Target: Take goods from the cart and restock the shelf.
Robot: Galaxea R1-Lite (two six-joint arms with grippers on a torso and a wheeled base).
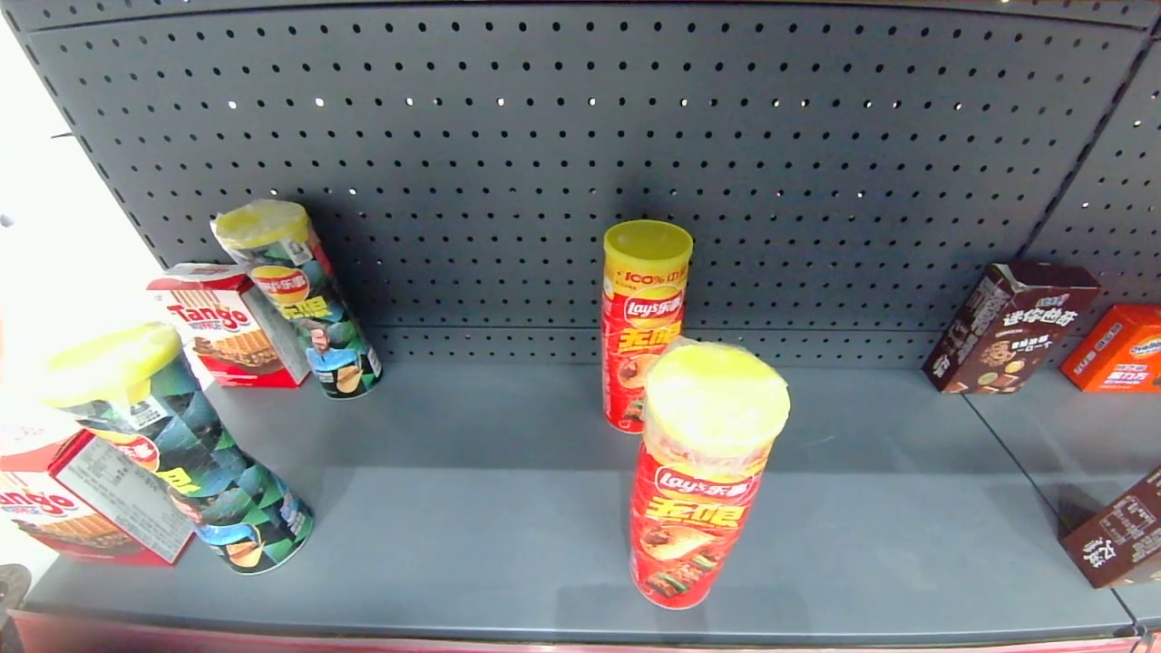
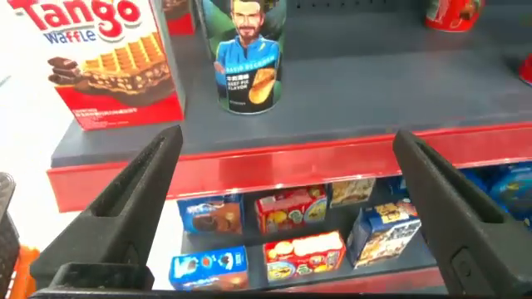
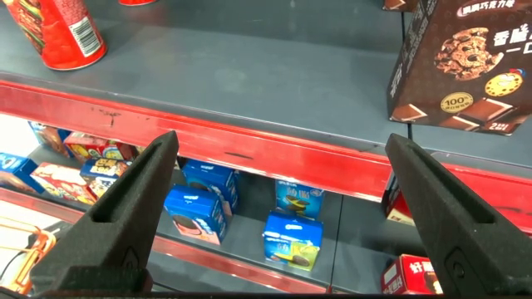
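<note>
Both hands are empty, fingers spread wide. Left hand (image 2: 287, 141) sits just off the red front lip of the shelf (image 1: 490, 490), facing a green chip can (image 2: 245, 54) and a wafer box (image 2: 100, 66). Right hand (image 3: 283, 143) faces the same lip, on the stretch between a red chip can (image 3: 66, 33) and a brown cookie box (image 3: 465, 66). Judgement: a fetch from the cart is due. Recommended: grip each item at mid-body, carry it upright, and set it on bare shelf deck clear of standing cans.

Likely shop, pegboard shelf (image 1: 472, 490), snack cans (image 1: 644, 317), boxes (image 1: 1007, 326)
</note>
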